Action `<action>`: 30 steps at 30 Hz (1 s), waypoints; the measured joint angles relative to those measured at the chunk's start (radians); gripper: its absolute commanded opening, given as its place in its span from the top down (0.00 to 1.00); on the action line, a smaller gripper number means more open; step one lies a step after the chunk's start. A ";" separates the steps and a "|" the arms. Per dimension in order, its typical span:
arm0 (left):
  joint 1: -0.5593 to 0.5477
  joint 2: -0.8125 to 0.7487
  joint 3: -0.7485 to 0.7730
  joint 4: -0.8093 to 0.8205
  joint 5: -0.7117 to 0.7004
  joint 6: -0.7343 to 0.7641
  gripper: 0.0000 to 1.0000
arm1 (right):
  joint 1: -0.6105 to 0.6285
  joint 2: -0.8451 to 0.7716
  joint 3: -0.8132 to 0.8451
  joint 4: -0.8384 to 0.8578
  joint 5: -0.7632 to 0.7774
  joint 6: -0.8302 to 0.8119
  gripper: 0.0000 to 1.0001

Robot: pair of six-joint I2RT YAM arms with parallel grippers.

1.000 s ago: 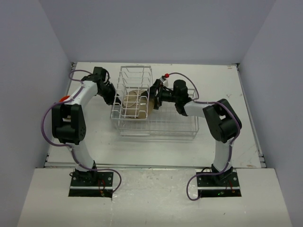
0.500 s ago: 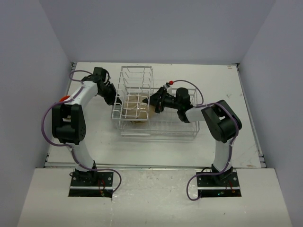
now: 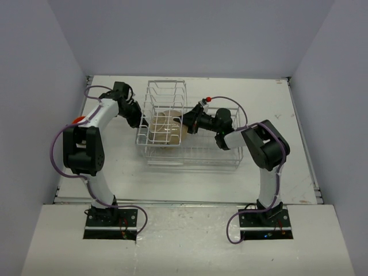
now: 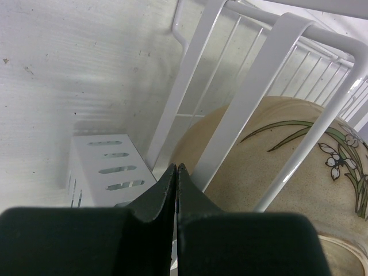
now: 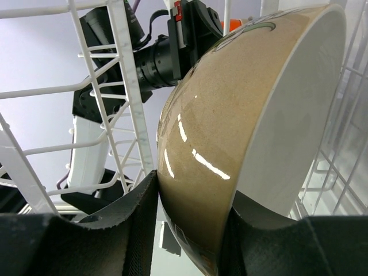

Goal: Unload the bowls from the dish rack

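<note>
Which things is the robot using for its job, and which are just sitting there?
For the job: tan bowl, pinched at its rim by the right fingers; dish rack holding it; left fingers, shut beside the rack.
Just sitting: white slotted box by the rack; table.

One dish rack (image 3: 195,155), one tan bowl (image 5: 218,115), one white slotted holder (image 4: 106,167), and two arms: left arm (image 3: 99,114), right arm (image 3: 263,146).

Dish rack (image 3: 192,164): white wire, with the tall slotted section on the left arm's side and the low open basket on the right. Tan bowl (image 3: 168,130) stands on edge in the tall section, between uprights. Its outside is glossy and speckled, with painted green leaves and white flowers; the inside is white. Right gripper (image 5: 192,230) pinches its wall.
</note>
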 measured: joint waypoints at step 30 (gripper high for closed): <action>0.011 0.000 0.000 0.001 0.028 -0.002 1.00 | 0.003 0.030 0.054 0.051 -0.045 0.049 1.00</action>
